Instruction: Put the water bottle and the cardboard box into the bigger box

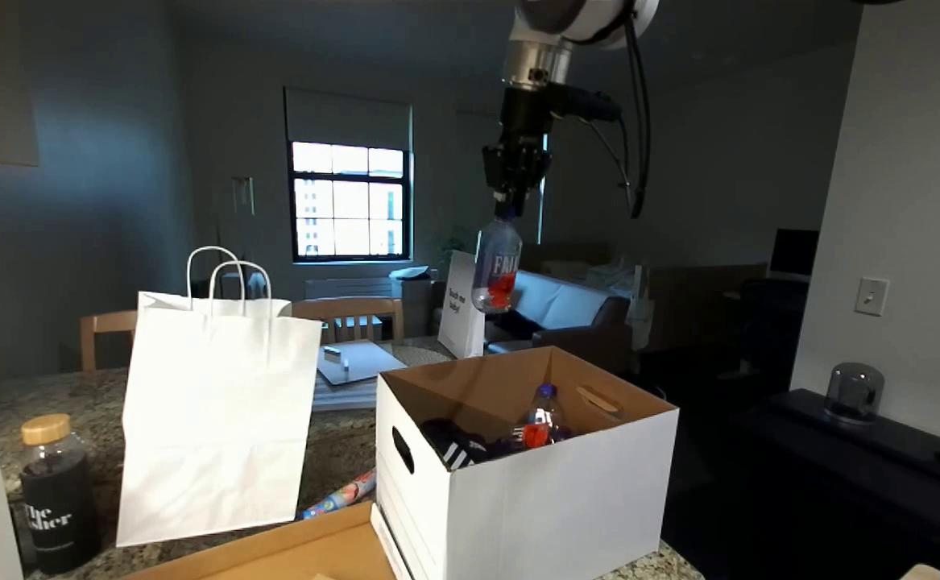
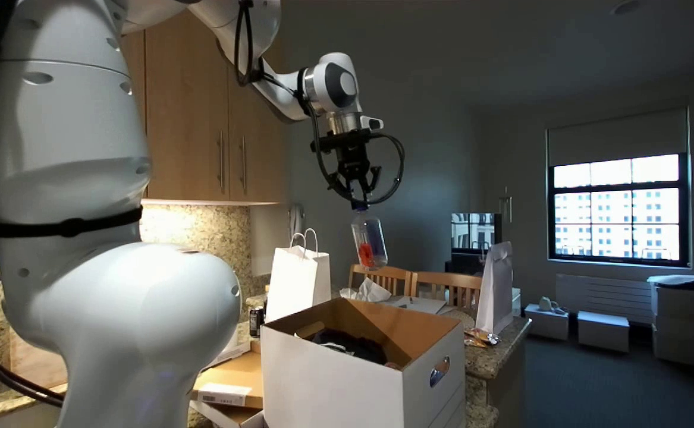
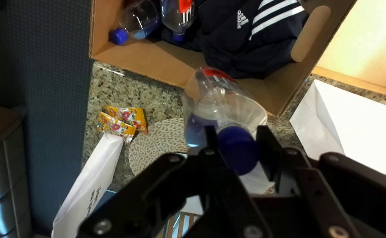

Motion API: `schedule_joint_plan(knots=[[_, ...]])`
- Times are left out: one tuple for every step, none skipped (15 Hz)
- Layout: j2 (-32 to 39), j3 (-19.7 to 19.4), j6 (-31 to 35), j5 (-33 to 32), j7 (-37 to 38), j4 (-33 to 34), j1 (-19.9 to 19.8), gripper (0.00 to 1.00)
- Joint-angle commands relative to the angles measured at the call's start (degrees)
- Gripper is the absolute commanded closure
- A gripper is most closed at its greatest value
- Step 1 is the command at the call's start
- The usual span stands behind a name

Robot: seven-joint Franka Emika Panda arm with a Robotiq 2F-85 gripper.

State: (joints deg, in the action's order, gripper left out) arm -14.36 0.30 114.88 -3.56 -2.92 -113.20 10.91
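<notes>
Your pincer (image 3: 237,132) holds the water bottle (image 1: 498,270) by its blue cap (image 3: 238,151), tilted, above rim level of the bigger box (image 1: 558,507). Best you centre it within the walls, lower gently onto dark clothing (image 3: 226,43), let go.

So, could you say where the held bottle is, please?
In both exterior views, the water bottle hangs from the tool, just right of centre, higher than the bigger box.
</notes>
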Motion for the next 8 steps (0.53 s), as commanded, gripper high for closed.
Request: schedule_joint_plan(knots=[[-3.1, -2.0, 4.6, 6.4, -5.4, -7.2, -3.5, 0.87], [-2.9, -2.6, 4.7, 7.4, -6.3, -8.2, -4.3, 0.87], [-2.4, -3.3, 4.5, 8.4, -7.4, -8.7, -4.9, 0.86], [-1.2, -4.0, 3.4, 9.7, -9.3, -8.5, -5.2, 0.87], [-0.4, -4.3, 3.2, 10.2, -10.0, -8.5, -5.8, 0.87], [0.4, -4.5, 3.0, 10.1, -10.4, -8.5, -6.3, 0.87], [1.3, -4.8, 2.6, 9.9, -10.7, -8.3, -6.8, 0.87], [2.4, -5.2, 2.3, 10.0, -10.8, -7.8, -7.4, 0.87]])
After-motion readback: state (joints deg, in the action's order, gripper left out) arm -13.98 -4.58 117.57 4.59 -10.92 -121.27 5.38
